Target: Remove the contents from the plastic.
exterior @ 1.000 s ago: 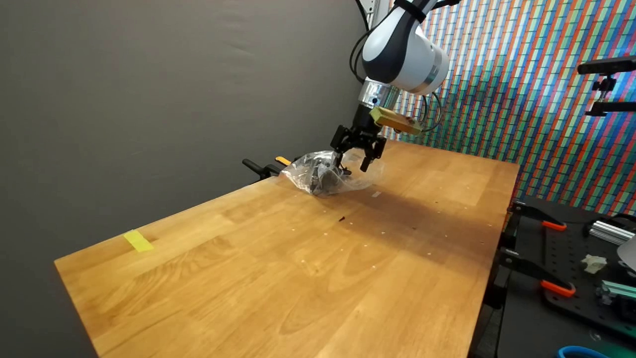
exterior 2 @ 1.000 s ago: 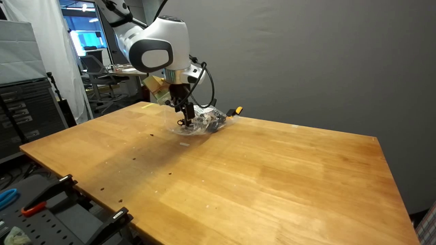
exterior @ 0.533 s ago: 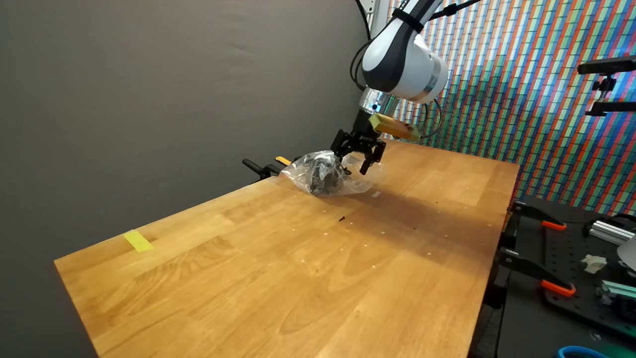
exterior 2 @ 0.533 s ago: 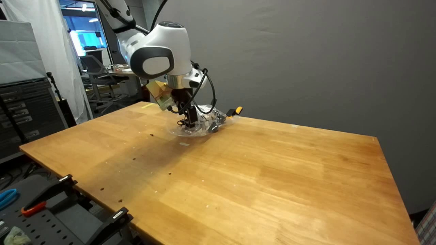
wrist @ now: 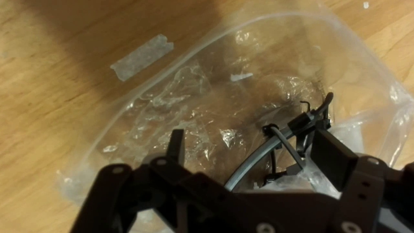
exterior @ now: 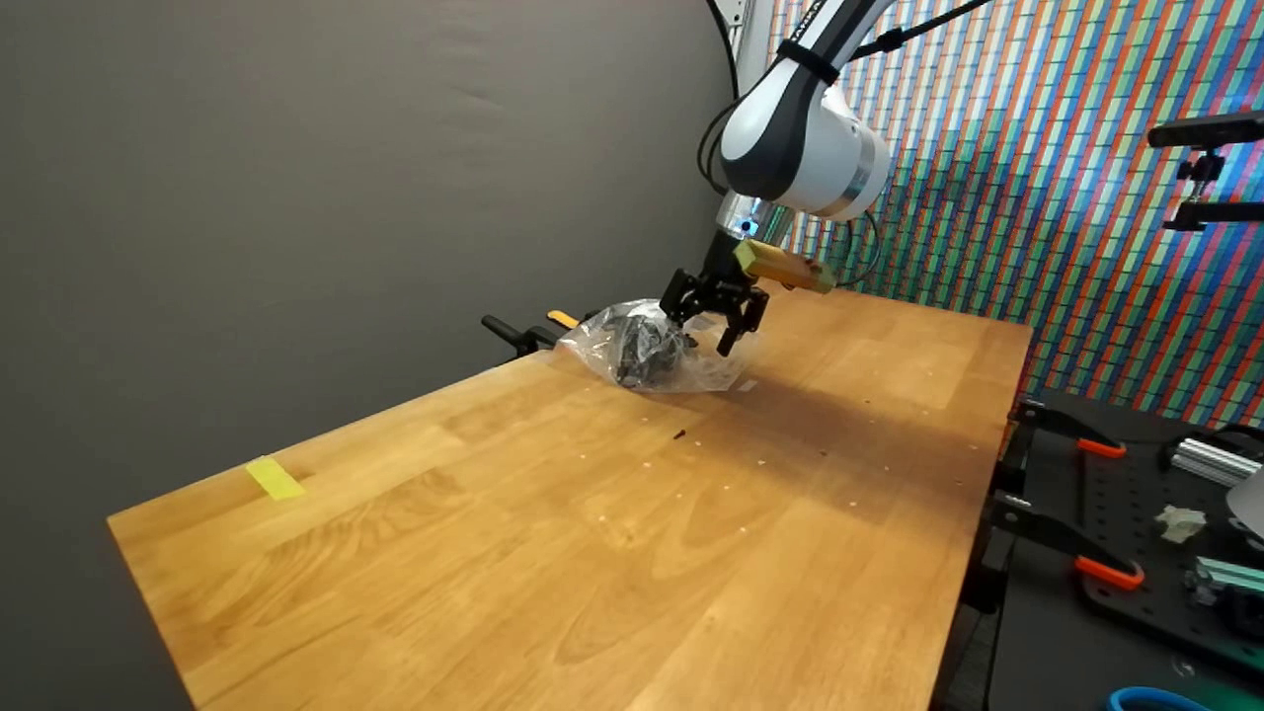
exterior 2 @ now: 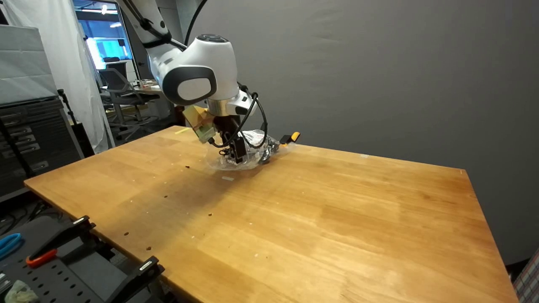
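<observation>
Pincer: spread wide, its two pads well apart, with nothing in hold. It sits low over one end of the bag; the step in hand looks like lining up for a grasp, which is not yet made.
Wires: a grey cable with small black pieces lies across the space between the pads in the wrist view, closer to one of them; whether it touches that pad I cannot tell. The next move calls for a small sideways shift to centre it, perhaps a little more descent, then closing on cable alone.
Bag: clear and crinkled, the wires within its outline, its curved edge, likely the mouth, arcing past them. Plastic lies beneath the other pad and could be pinched and dragged along, so the pull should run slowly out past that edge.
Dark bulk: the rest of the contents, within the bag; probably snagged together, so one pull may not bring everything.
Tape strip: flat on the surface, just outside the bag's edge; no hindrance.
Yellow-and-black object: likely a clamp, at the edge by the grey wall, next to the bag; the pull is better aimed away from it.
</observation>
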`<state>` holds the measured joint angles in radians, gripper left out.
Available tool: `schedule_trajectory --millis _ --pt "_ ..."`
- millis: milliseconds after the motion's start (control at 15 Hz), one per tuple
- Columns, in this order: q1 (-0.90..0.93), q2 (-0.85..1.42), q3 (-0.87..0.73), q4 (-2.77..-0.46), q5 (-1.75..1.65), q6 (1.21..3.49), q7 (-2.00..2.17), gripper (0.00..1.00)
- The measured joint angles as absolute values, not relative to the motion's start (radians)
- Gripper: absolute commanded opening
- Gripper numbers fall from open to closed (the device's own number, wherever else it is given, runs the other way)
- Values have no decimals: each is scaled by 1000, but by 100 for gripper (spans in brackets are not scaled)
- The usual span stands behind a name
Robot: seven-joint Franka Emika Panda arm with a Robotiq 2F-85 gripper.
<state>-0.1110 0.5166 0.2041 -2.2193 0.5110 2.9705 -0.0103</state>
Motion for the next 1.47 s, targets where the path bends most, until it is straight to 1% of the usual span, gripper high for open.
schedule_trajectory --millis 133,200,267,333,400,467,533,667,1000,1067,1133,1267,1467 --pt "-111 532 219 -2214 501 2999 -10 100" --pt "-112 541 227 -2209 494 3015 -10 96" --pt "-111 550 234 -2203 485 3032 -10 81" --pt "-111 560 240 -2198 472 3050 -10 72" --pt "-111 568 244 -2192 456 3065 -9 70" --pt "-110 576 245 -2188 440 3081 -9 63" --pt "-110 583 245 -2185 425 3096 -7 53" --pt "-109 589 245 -2183 397 3119 -1 37" --pt "-109 588 249 -2193 355 3168 17 4" --pt "-109 585 250 -2199 352 3185 18 1" --pt "-109 583 250 -2207 346 3200 22 5" --pt "-109 580 250 -2220 329 3225 32 1" --pt "-109 568 244 -2240 306 3248 47 1"
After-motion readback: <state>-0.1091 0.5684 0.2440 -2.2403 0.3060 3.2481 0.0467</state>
